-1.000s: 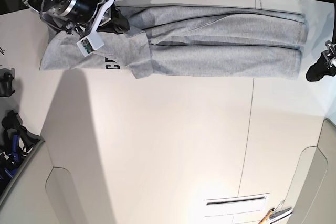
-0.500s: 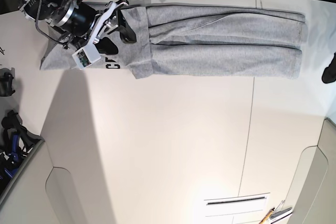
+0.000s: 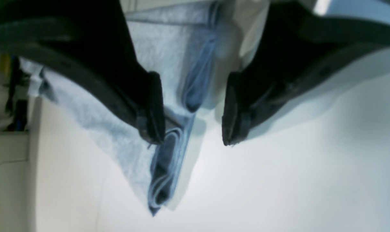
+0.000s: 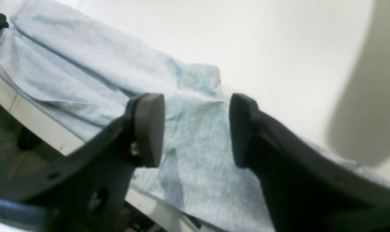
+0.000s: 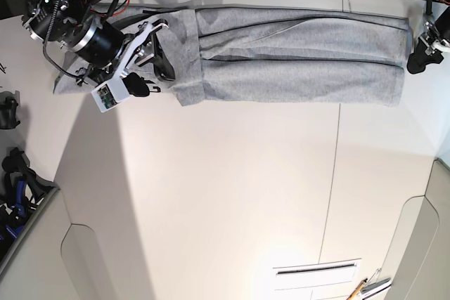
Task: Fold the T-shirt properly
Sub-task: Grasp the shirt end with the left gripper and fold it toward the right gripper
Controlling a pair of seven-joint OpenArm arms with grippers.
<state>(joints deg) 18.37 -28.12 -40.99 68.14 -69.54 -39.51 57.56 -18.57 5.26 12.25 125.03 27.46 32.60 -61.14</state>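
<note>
The T-shirt [image 5: 295,54] lies as a long grey strip along the table's far edge, folded lengthwise, with a sleeve flap [image 5: 186,68] at its left part. Over that end hovers my right gripper [image 5: 152,72], open; in the right wrist view its fingers [image 4: 148,129] stand apart above the grey cloth [image 4: 195,154], holding nothing. My left gripper [image 5: 420,57] sits just off the strip's right end. In the left wrist view it is open [image 3: 191,129], with the layered hem corner [image 3: 162,180] beside one finger and bare table under the gap.
A seam [image 5: 334,173] runs across the white table [image 5: 232,194]. A slot [image 5: 316,268] and pens [image 5: 369,287] lie near the front right. Dark gear and cables [image 5: 14,180] sit off the table's left side. The shirt lies close to the far edge.
My right gripper opened, let go of the sleeve and moved toward the front over the lettered end. My left gripper opened and moved up to the hem's far corner.
</note>
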